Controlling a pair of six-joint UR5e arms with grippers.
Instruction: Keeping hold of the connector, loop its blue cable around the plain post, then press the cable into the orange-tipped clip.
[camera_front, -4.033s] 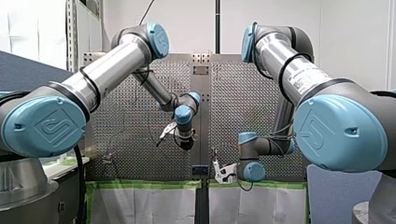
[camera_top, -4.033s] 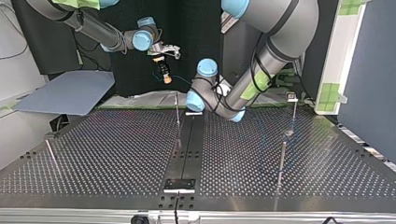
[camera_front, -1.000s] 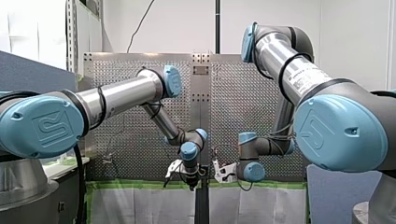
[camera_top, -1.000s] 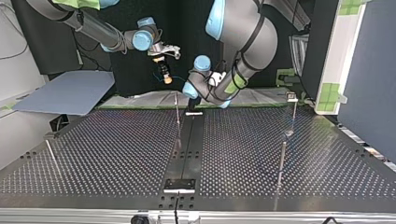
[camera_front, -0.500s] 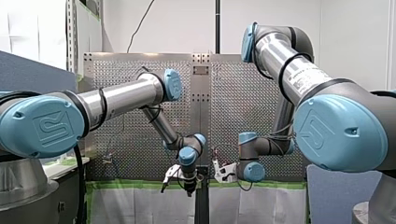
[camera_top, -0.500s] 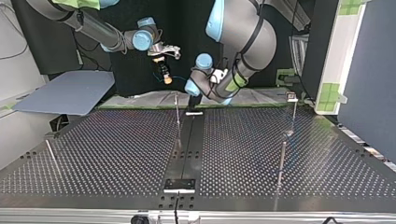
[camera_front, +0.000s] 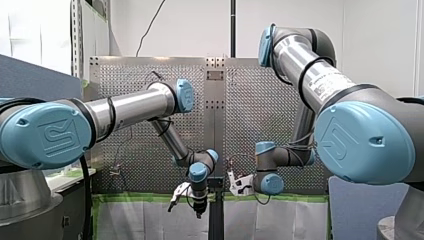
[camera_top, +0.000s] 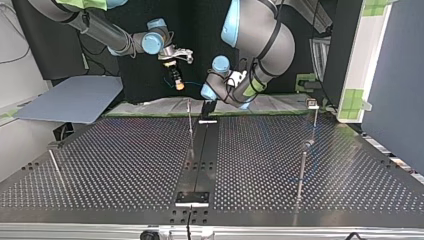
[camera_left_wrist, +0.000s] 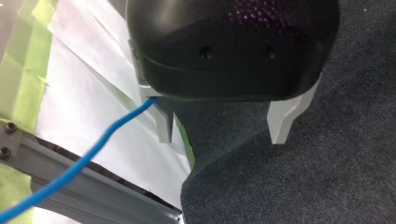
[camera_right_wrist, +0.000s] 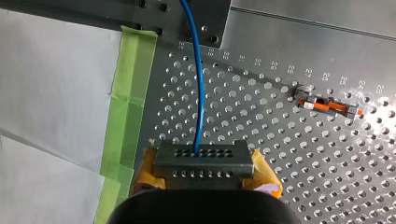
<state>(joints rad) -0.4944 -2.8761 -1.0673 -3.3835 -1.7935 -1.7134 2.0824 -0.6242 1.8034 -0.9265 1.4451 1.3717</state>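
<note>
Perforated worktop (camera_top: 125, 160) carries everything. Left end effector (camera_left_wrist: 224, 126) hangs past its edge, fingers apart, blue cable (camera_left_wrist: 91, 148) just beside one. Right end effector (camera_right_wrist: 204, 171) is clamped on connector (camera_right_wrist: 201, 156), near the orange-tipped clip (camera_right_wrist: 327, 105).

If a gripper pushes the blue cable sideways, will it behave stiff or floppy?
Probably bendable but somewhat springy: the blue cable leaves the connector, held by my right gripper, in a smooth, almost straight line with no kinks. It looks thin, so it is likely light. Its jacket seems smooth, so it may slip when pushed.
</note>
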